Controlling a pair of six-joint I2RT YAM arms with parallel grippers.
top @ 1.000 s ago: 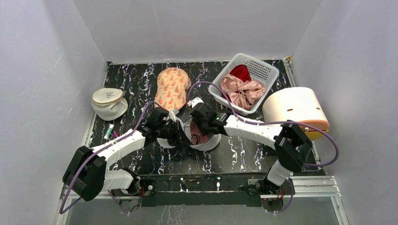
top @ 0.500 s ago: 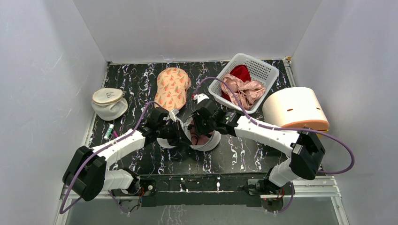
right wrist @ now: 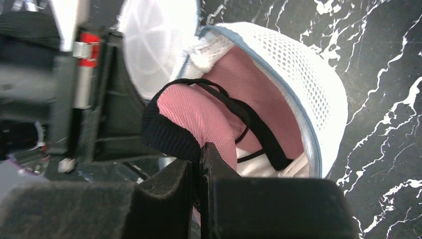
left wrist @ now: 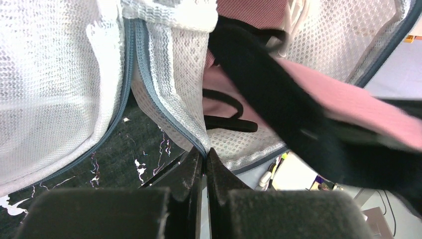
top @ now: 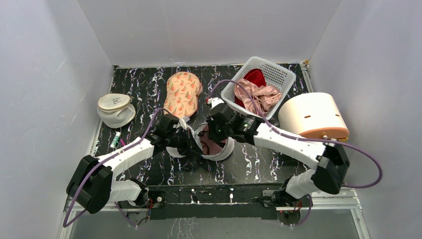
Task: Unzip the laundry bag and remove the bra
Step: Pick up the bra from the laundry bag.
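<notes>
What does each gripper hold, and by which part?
The left gripper pinches the laundry bag by its zip edge; the right gripper pinches the bra by its black-trimmed pink cup.

The right gripper [right wrist: 201, 152] pinches the black-trimmed edge of the pink bra [right wrist: 199, 112], which bulges from the unzipped mesh bag [right wrist: 303, 84] on the marbled worktop [right wrist: 393, 74]

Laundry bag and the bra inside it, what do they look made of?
The laundry bag looks like white open mesh, matte and likely synthetic: rows of small holes show, and a grey-blue zip tape runs along its rim. The bra looks like pink fine-ribbed knit, matte, edged in black, probably elastic.
</notes>
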